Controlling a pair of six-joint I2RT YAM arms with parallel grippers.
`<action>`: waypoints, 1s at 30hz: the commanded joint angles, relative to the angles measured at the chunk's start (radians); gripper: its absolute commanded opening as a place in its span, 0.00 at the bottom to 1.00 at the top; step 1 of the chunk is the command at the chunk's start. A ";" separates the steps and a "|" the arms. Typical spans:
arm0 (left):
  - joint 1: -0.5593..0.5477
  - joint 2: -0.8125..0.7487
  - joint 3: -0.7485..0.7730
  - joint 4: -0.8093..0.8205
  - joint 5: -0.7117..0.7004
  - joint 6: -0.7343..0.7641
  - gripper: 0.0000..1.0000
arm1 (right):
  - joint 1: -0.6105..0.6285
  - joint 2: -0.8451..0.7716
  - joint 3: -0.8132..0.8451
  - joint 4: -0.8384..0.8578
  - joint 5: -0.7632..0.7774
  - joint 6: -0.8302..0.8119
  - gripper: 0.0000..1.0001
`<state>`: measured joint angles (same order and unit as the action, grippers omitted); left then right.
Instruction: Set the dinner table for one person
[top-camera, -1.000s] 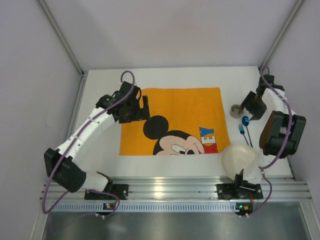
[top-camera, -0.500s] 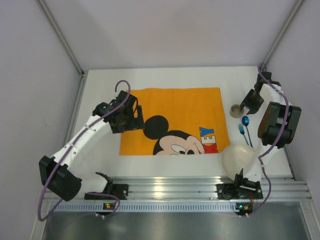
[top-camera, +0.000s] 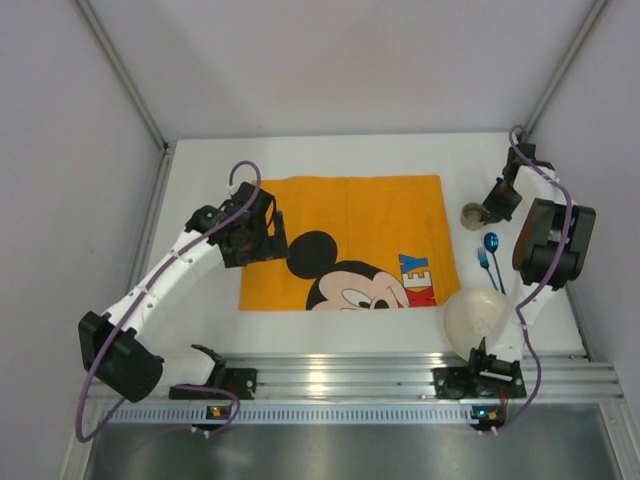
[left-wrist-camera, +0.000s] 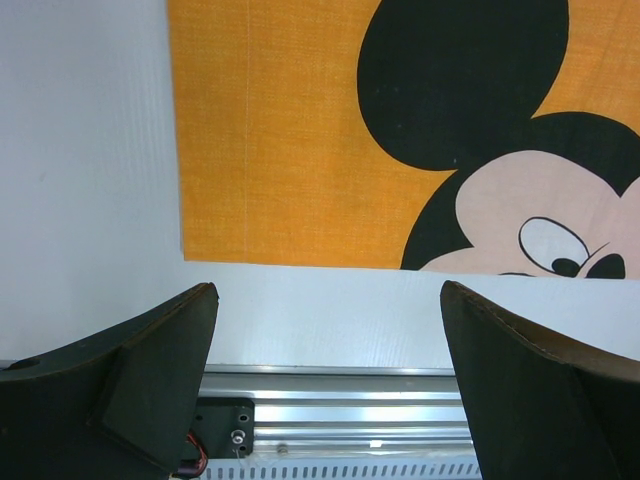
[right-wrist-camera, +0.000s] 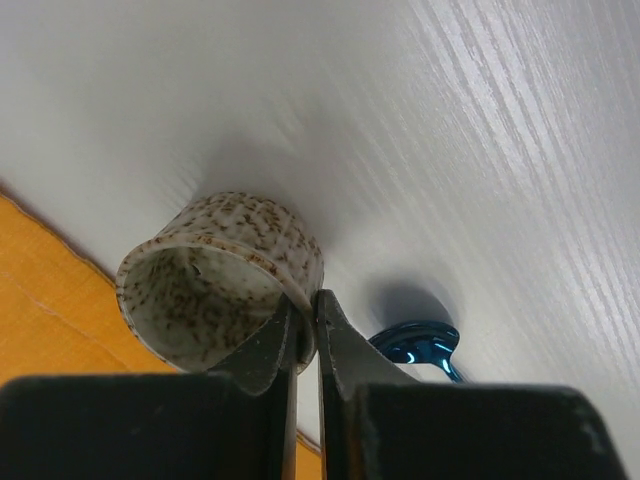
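Where the left arm reaches out over the dinner table (top-camera: 200, 185), the left gripper (left-wrist-camera: 328, 335) hangs above the near left corner of the orange Mickey Mouse cloth (top-camera: 350, 215). Its jaws stand wide apart and they hold nothing. Between the two dark fingers (left-wrist-camera: 150, 380) the left wrist view shows bare white tabletop, the edge of the cloth, and below them the metal rail (top-camera: 340, 378) along the near side.

The cloth lies flat in the middle of the white tabletop, with the black ear and the face of the mouse toward its near edge.

To the right of the cloth, on the bare strip of the table, stands a small speckled cup (right-wrist-camera: 225, 265), just beside the cloth's right edge. The right gripper (right-wrist-camera: 305, 320) has it: the jaws are almost closed, with one finger inside the cup and one outside, and the thin wall is pinched between them. I cannot tell whether the cup rests on the table or is slightly raised.

Nearer than the cup lie a blue spoon (top-camera: 491, 242) and a blue fork (top-camera: 483, 260), side by side. Near the front right corner, a white bowl (top-camera: 477, 318) stands close to the rail.
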<state>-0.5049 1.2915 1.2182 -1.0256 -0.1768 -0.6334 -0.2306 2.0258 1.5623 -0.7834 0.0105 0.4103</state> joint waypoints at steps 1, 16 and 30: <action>0.003 -0.012 -0.026 -0.004 0.000 -0.022 0.98 | 0.028 -0.007 0.062 0.007 0.016 -0.014 0.00; 0.002 -0.009 -0.002 -0.002 -0.003 -0.026 0.98 | 0.218 -0.121 0.223 -0.088 0.008 0.036 0.00; -0.004 -0.208 -0.063 -0.105 -0.026 -0.120 0.99 | 0.333 0.186 0.447 -0.094 0.000 0.082 0.00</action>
<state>-0.5060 1.1408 1.1679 -1.0779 -0.1841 -0.7143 0.1081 2.1635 1.9064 -0.8833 0.0101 0.4732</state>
